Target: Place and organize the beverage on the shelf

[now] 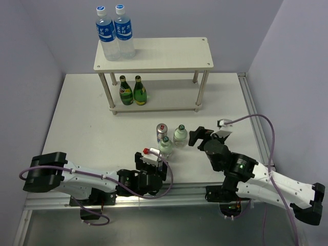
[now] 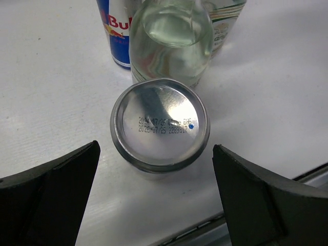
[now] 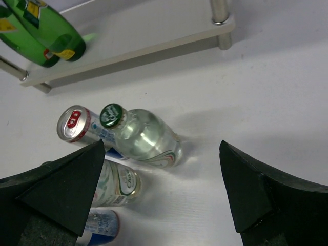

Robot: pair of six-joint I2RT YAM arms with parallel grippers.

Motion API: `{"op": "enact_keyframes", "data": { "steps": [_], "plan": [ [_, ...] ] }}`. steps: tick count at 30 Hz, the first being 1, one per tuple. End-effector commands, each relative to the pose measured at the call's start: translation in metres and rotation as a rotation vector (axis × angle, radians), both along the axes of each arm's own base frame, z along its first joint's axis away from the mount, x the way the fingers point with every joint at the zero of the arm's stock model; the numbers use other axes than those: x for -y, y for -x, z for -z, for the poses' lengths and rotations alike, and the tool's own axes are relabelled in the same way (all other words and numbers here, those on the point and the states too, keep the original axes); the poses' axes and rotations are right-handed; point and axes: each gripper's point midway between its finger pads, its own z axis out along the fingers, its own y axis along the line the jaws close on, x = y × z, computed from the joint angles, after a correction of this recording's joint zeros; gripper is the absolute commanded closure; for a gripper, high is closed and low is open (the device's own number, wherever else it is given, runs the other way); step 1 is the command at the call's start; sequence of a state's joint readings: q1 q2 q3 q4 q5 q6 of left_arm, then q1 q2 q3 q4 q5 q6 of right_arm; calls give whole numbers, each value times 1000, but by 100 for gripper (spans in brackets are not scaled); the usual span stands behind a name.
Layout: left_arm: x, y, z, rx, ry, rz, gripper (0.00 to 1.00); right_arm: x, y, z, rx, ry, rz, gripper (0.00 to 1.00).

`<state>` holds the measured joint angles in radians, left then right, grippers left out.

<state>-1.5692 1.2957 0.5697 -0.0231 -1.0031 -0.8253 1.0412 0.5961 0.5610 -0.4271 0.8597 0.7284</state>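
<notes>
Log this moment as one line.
left end effector open, facing can base | right end effector open, facing clear bottle | nothing held | two green bottles on lower shelf

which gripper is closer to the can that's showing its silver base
Left. The left gripper stands open on either side of the can. The right gripper, also open, sits off to the right, beyond the clear bottles.

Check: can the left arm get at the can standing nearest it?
Probably yes: the can stands base-up in line with the open left tool, with nothing in between, though a clear bottle stands close behind it.
</notes>
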Motion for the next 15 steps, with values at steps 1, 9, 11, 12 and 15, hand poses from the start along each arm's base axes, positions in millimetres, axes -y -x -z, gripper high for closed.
{"op": "enact_keyframes", "data": {
  "steps": [1, 9, 11, 12, 15],
  "plan": [
    [7, -13, -6, 51, 65, -52, 3, -38, -11, 0, 25, -9, -97, 0],
    [14, -29, 5, 57, 88, -70, 41, -75, -37, 37, -47, 47, -129, 0],
    [15, -31, 8, 56, 75, -70, 58, -74, -39, 48, -64, 64, -124, 0],
    [15, -31, 9, 55, 73, -76, 77, -77, -42, 51, -62, 59, -120, 0],
    [17, -31, 11, 50, 68, -72, 84, -81, -45, 63, -75, 65, -113, 0]
  ]
}}
